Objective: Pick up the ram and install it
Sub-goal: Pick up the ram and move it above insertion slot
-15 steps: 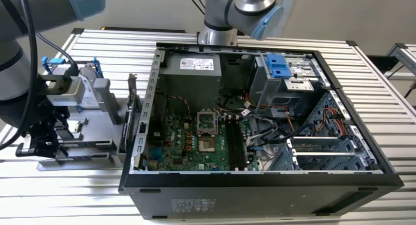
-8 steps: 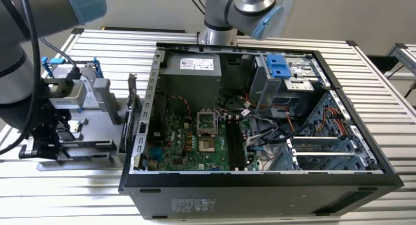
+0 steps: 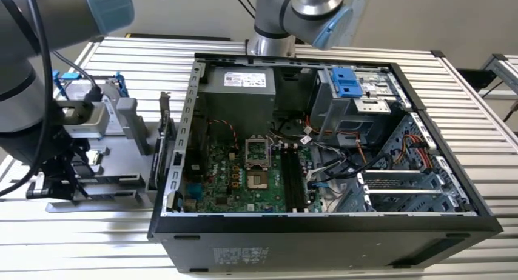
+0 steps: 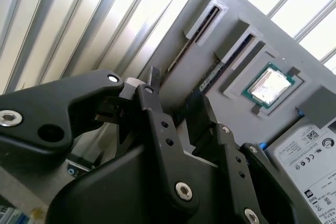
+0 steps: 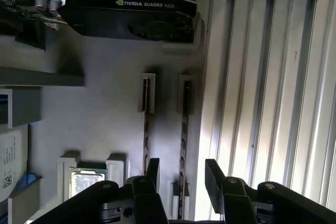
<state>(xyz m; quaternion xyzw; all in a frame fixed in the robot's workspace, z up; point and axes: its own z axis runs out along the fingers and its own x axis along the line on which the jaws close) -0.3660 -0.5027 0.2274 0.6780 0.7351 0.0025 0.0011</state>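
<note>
Pincer hangs empty, fingers apart, over the ram, which stands on edge in the grey holder. The strip's long axis runs through the gap between them, with a second stick just beside.

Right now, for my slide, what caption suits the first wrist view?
Open gripper aligned over a ram stick standing in the grey holder.

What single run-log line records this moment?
end effector: open | position: over ram standing in grey tray | ram: not grasped
</note>
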